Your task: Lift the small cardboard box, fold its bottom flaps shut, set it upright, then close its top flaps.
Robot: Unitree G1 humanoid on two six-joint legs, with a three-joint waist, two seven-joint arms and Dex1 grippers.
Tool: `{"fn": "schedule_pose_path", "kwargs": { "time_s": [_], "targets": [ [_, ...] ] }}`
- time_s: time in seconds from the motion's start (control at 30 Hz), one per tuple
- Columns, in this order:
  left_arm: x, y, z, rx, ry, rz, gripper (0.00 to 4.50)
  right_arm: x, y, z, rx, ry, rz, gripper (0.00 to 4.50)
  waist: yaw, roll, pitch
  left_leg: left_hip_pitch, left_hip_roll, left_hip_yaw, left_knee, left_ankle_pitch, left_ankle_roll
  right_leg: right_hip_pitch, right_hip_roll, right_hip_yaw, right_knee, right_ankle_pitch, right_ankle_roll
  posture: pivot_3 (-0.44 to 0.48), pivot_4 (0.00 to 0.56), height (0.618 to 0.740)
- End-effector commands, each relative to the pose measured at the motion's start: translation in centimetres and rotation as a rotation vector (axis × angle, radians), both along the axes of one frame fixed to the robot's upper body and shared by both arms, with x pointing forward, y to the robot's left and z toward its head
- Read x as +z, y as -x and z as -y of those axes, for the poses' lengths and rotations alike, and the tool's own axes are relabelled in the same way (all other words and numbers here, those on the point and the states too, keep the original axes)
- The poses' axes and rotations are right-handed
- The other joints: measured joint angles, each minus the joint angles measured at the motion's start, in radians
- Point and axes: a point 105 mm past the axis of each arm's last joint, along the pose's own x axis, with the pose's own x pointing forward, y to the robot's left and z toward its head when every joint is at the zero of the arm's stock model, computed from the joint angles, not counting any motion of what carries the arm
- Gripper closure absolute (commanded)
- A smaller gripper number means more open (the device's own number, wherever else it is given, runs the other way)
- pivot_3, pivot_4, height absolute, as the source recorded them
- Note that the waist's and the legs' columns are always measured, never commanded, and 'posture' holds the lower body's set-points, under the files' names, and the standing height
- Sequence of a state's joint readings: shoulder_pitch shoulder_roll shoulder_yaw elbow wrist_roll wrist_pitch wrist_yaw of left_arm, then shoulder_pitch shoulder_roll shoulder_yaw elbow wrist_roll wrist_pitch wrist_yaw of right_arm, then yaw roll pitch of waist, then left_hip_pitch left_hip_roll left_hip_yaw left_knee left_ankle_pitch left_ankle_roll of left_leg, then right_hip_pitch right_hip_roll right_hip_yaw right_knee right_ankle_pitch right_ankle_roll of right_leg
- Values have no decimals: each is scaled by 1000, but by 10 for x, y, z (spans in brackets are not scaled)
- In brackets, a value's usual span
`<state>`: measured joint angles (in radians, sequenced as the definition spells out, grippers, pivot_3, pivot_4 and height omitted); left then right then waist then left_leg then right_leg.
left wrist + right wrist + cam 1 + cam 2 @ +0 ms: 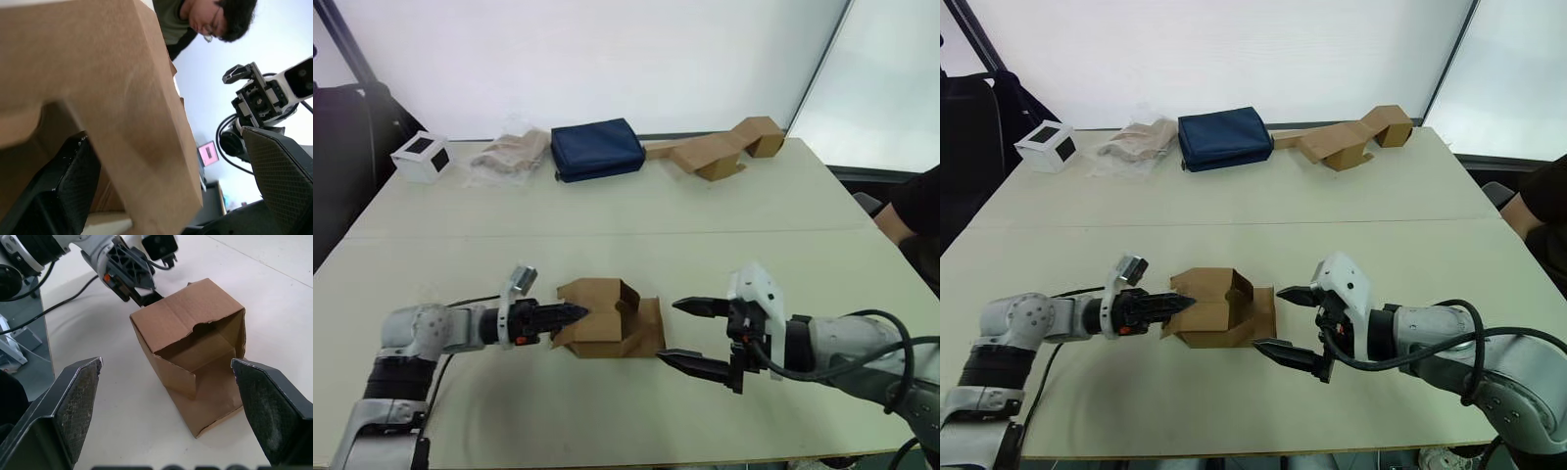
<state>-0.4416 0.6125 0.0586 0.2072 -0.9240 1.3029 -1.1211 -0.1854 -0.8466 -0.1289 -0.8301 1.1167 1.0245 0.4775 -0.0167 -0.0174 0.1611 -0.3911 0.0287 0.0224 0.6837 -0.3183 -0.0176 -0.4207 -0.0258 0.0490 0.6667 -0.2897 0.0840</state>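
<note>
The small cardboard box (599, 315) lies on its side near the table's front, its open end (205, 350) facing my right gripper. Its flaps are spread, and one flap (649, 328) rests flat on the table. My left gripper (579, 313) is at the box's left end, open, with a cardboard panel (122, 98) between its fingers. That panel sits close to one finger (63, 191) and apart from the other. My right gripper (668, 330) is wide open just right of the flaps and touches nothing.
Along the far edge stand a white box with a black square (423, 157), a clear bag of beige material (512, 154), a navy pouch (597, 149) and a long folded cardboard strip (715, 149). A person (911, 211) sits at the table's right side.
</note>
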Motion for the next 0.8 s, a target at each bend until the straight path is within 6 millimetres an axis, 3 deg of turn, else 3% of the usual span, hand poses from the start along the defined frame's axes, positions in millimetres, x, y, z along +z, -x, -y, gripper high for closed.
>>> {"fn": "schedule_pose_path", "kwargs": {
  "time_s": [0.03,0.47,0.57,0.63,0.8],
  "targets": [
    [3,-4,-2,4,15,18,0,5,2,-3,16,-4,32,82,1,0,0,0,0,0,0,0,0,0,0,0,0,0,0,0,150,740],
    [2,-5,0,-15,52,26,0,-4,2,-3,-5,-7,19,82,3,0,0,0,0,0,0,0,0,0,0,0,0,0,0,0,150,740],
    [3,-5,2,-20,58,30,726,-7,2,-3,-6,-5,15,0,3,0,0,0,0,0,0,0,0,0,0,0,0,0,0,0,150,740],
    [6,-6,3,-22,68,30,1462,-9,2,-3,-7,-1,12,0,3,0,0,0,0,0,0,0,0,0,0,0,0,0,0,0,150,740],
    [9,-9,8,-31,67,50,1462,-12,2,-2,-11,5,6,0,4,0,0,0,0,0,0,0,0,0,0,0,0,0,0,0,150,740]
  ]
}}
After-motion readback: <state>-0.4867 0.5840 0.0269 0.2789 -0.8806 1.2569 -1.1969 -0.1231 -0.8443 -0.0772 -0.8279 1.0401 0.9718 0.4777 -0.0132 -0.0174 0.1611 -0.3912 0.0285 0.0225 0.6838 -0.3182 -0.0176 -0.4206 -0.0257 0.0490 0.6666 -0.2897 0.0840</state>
